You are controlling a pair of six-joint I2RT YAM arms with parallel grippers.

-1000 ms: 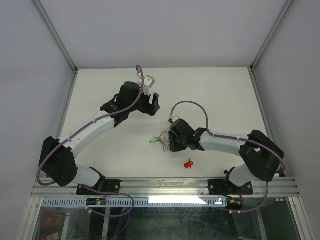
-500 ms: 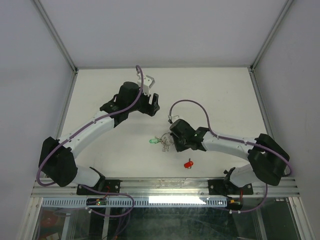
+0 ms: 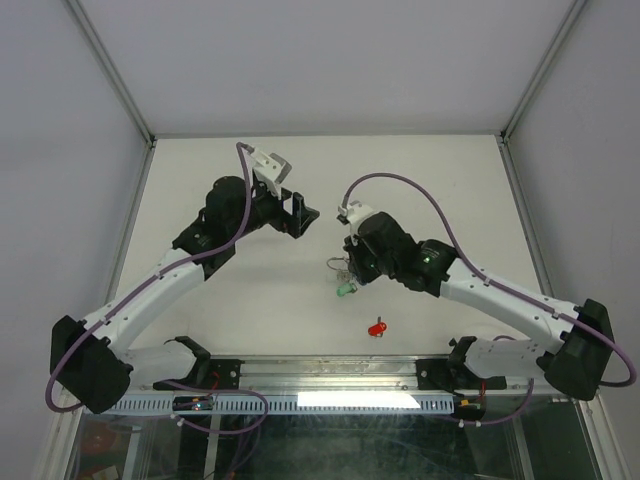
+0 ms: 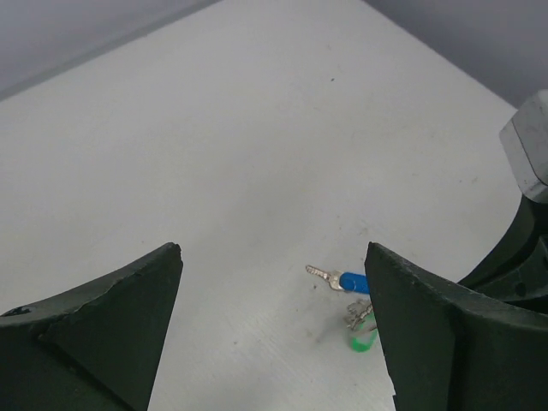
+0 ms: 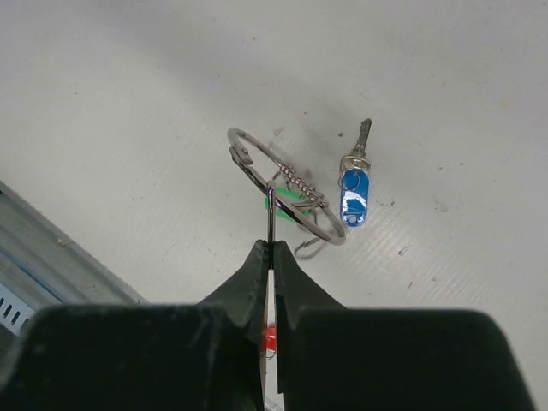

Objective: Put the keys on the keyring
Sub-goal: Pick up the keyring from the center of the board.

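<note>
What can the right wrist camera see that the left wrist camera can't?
Only right wrist: the whole keyring pinched in the shut right jaws, and a peek of the red key. Only left wrist: the left jaws, wide apart, and part of the right arm. Both: the blue key, the green key and the white table.
</note>
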